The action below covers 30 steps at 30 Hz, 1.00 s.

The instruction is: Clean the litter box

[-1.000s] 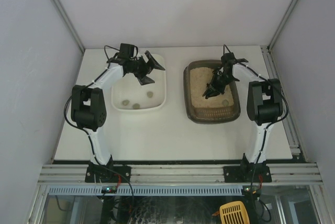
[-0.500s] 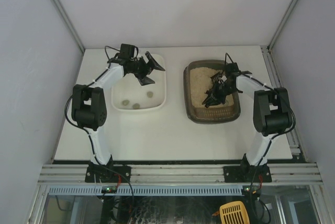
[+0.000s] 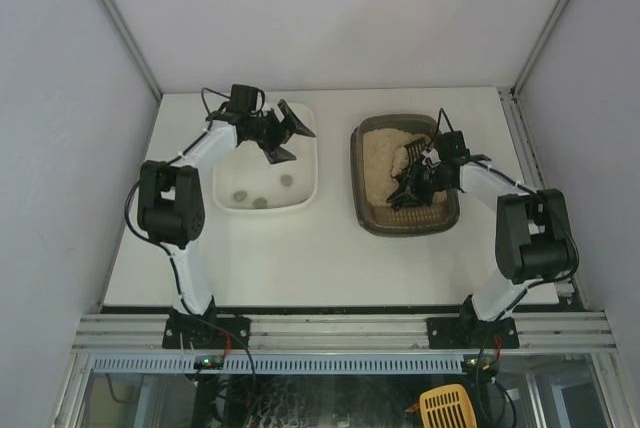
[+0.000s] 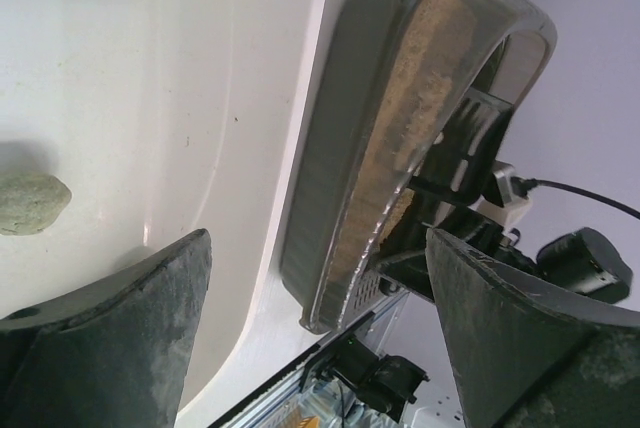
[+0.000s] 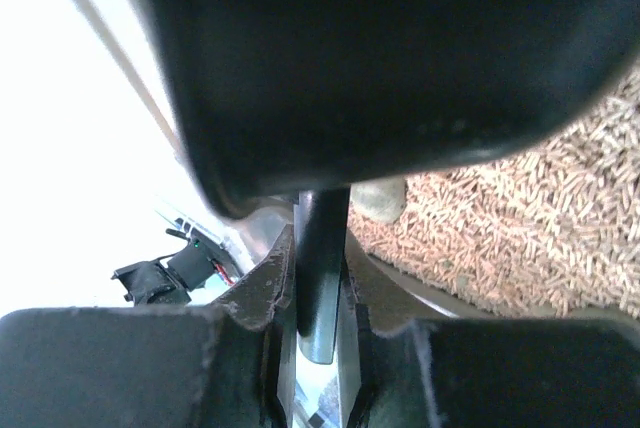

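Note:
The litter box [image 3: 357, 163], a dark tray of beige litter, sits right of centre. My right gripper [image 3: 416, 178] is low inside it, shut on the handle [image 5: 322, 268] of a black scoop [image 3: 404, 194] whose head fills the top of the right wrist view. A grey clump [image 5: 380, 198] lies on the pellets [image 5: 520, 238] just past the scoop. My left gripper [image 3: 292, 140] hovers open over the white tub [image 3: 306, 186] with nothing between its fingers. In the left wrist view the litter box [image 4: 330, 178] shows side-on beyond the open left gripper [image 4: 315, 318].
Three grey clumps [image 3: 261, 202] lie at the near end of the white tub, one also showing in the left wrist view as a clump [image 4: 30, 203]. White walls close in the table. A yellow scoop [image 3: 445, 408] lies below the table's front rail.
My right arm has swung its elbow out to the right and drawn the scoop toward the near end of the litter box. The left arm has stayed almost still.

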Each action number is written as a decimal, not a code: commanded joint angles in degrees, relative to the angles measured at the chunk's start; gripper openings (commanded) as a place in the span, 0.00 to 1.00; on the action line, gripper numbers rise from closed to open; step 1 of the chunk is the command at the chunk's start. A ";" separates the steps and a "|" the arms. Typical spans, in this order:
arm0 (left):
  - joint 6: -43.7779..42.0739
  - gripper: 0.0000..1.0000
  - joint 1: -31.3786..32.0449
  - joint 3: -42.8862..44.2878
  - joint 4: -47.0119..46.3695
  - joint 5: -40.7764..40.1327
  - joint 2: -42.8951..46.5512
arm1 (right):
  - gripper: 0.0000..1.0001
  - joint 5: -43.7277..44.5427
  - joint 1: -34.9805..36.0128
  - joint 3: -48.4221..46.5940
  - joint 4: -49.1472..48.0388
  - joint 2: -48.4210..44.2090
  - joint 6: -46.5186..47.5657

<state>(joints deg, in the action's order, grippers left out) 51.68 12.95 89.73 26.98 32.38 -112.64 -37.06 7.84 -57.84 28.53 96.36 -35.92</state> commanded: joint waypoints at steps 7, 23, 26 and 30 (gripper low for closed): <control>-8.92 0.89 0.28 4.24 2.09 -5.65 1.76 | 0.00 -9.57 -2.49 8.95 -10.86 -12.34 -2.28; -33.40 0.90 0.49 -7.69 11.02 -27.25 17.30 | 0.00 -19.11 -4.51 36.70 -75.19 -18.97 -28.64; -39.02 0.91 0.38 -12.02 11.42 -32.14 23.27 | 0.00 -21.78 0.24 34.26 -77.76 -13.55 -28.73; -43.60 0.93 0.26 -17.42 9.70 -35.52 31.66 | 0.00 -23.53 -5.00 37.44 -97.50 -6.91 -40.46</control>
<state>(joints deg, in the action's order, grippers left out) 16.71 13.02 76.62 37.80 3.60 -89.73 -56.97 6.50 -21.71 -43.16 85.38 -64.79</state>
